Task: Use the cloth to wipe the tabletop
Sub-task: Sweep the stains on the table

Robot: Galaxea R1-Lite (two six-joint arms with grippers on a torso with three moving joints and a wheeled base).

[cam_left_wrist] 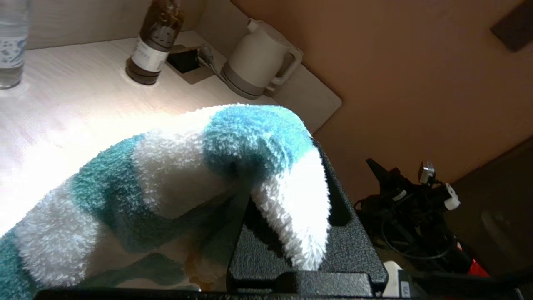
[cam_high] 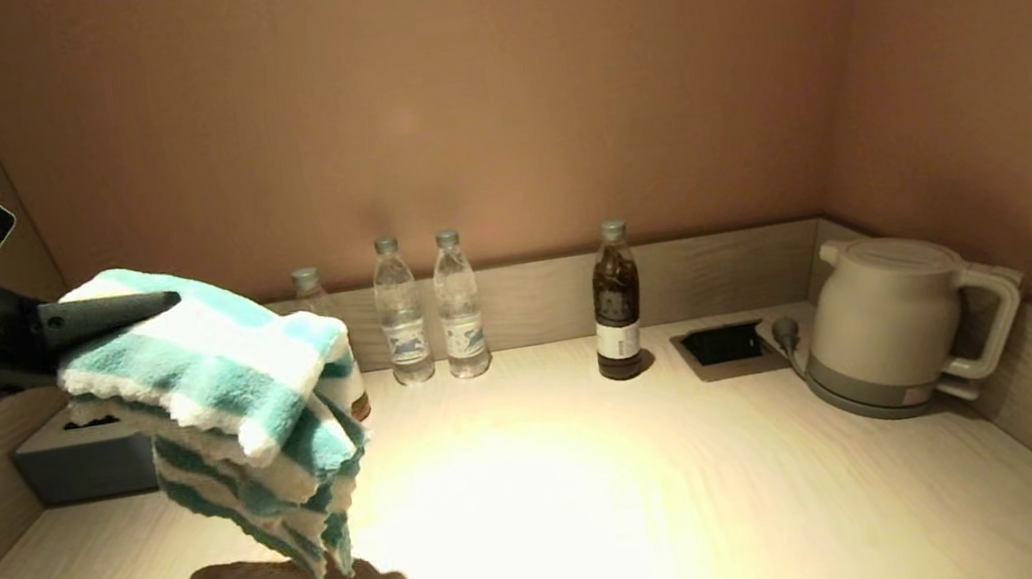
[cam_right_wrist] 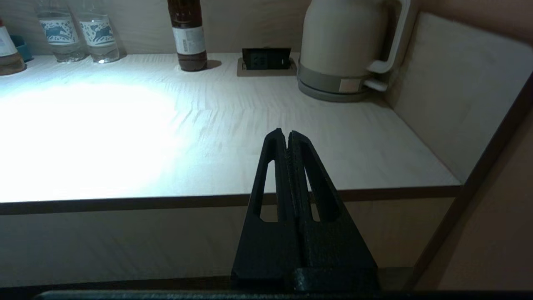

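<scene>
Left jaws pinching the cloth (cam_high: 227, 391) aloft, hiding tissue box (cam_high: 81, 462), right jaws pressed together.

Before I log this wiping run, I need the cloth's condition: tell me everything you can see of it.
The cloth is a fluffy terry towel with wide teal and white stripes and scalloped white edges, folded in layers. It hangs in the air above the left part of the tabletop, not touching it, and casts a shadow below. The left gripper is shut on its upper fold, one finger lying across the top; the rest droops down to a ragged point. It hides part of a bottle and a grey-blue box behind it.
</scene>
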